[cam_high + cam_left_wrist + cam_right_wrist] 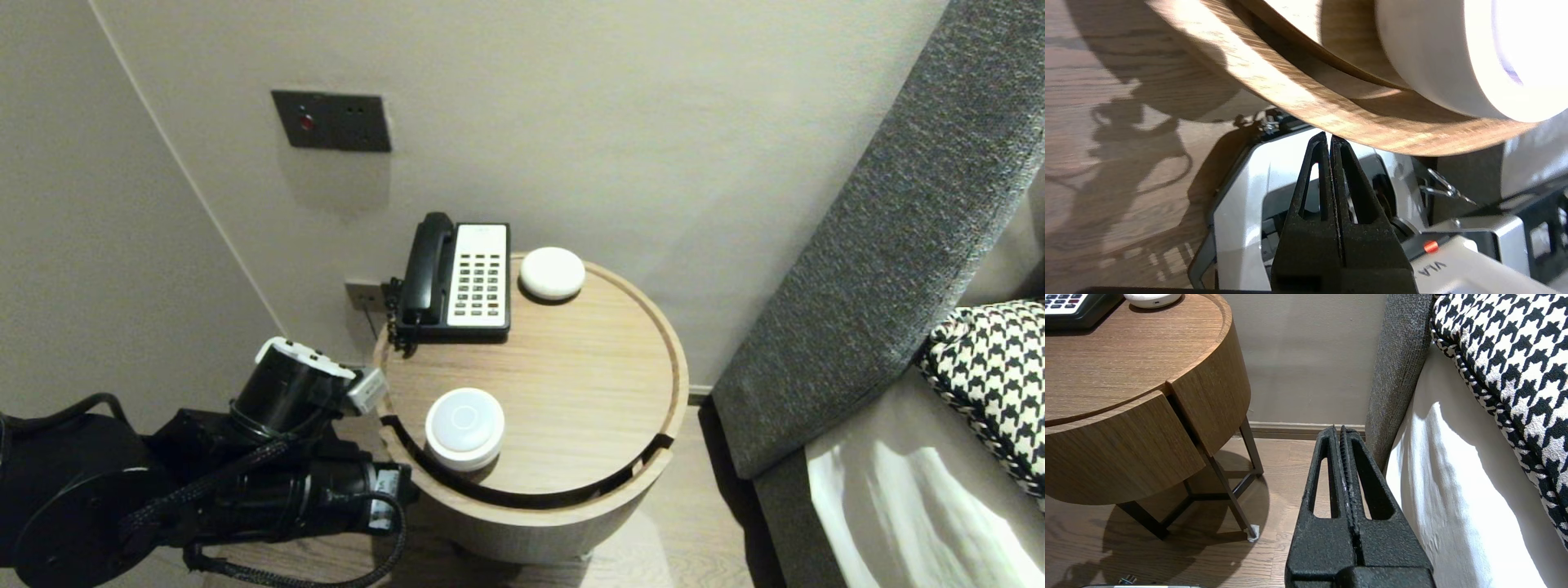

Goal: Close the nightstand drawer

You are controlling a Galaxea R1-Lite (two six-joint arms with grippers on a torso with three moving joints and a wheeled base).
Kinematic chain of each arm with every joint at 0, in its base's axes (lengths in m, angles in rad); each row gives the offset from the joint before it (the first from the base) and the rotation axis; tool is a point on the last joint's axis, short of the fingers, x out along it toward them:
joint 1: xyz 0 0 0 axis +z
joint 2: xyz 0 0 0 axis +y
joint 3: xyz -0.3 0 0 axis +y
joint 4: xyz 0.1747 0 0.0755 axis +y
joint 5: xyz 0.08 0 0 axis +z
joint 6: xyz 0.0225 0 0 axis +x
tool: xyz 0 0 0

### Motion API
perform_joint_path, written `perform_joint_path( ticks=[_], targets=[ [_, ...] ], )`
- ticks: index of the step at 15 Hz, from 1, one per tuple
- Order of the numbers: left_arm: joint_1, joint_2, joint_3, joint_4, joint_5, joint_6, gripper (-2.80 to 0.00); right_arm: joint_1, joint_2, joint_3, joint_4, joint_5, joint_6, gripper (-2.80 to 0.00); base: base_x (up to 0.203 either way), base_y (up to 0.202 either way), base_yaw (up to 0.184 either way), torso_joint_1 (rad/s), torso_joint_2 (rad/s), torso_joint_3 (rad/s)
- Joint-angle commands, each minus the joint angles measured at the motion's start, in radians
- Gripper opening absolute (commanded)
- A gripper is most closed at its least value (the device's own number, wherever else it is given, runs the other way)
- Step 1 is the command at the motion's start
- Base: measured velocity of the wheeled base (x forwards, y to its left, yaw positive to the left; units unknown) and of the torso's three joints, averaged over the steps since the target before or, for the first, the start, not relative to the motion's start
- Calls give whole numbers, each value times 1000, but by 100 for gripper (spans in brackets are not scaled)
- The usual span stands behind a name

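While the left tool [1329, 136] sits pinched shut just under the tabletop [571, 384] rim at its near-left edge, the puck [464, 427] stands just above it, inside that rim. The right tool [1340, 428], also shut, hangs by the bed [1453, 498], farther off. Count: 1 lamp, 1 puck [552, 272], 1 telephone [457, 278].

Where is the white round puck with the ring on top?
Head view: the puck sits front left on the round wooden table, just inside its rim, in front of the phone; the left gripper is close outside.
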Motion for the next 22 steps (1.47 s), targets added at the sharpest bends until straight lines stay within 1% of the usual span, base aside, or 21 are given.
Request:
perform_joint_path(
  ticks=[1,4,6,12,15,19,22],
  targets=[
    [2,13,-11,-2,9,-2,-280,2,1,40,-1,1,0,-280,0,0,0,0,0,0],
    [2,12,-22,-1,14,-4,-280,2,1,40,-1,-1,0,-280,0,0,0,0,0,0],
    [2,18,-30,-2,29,-7,-280,0,2,40,-1,-1,0,-280,0,0,0,0,0,0],
    [2,7,-32,1,35,-19,-280,2,1,40,-1,-1,0,-280,0,0,0,0,0,0],
    [1,-8,-8,11,35,-15,-280,0,1,40,-1,-1,0,-280,0,0,0,0,0,0],
    [-6,-88,87,14,33,-7,-280,2,1,40,-1,-1,0,-280,0,0,0,0,0,0],
    [-7,-133,131,13,34,-7,-280,0,1,40,-1,1,0,-280,0,0,0,0,0,0]
  ],
)
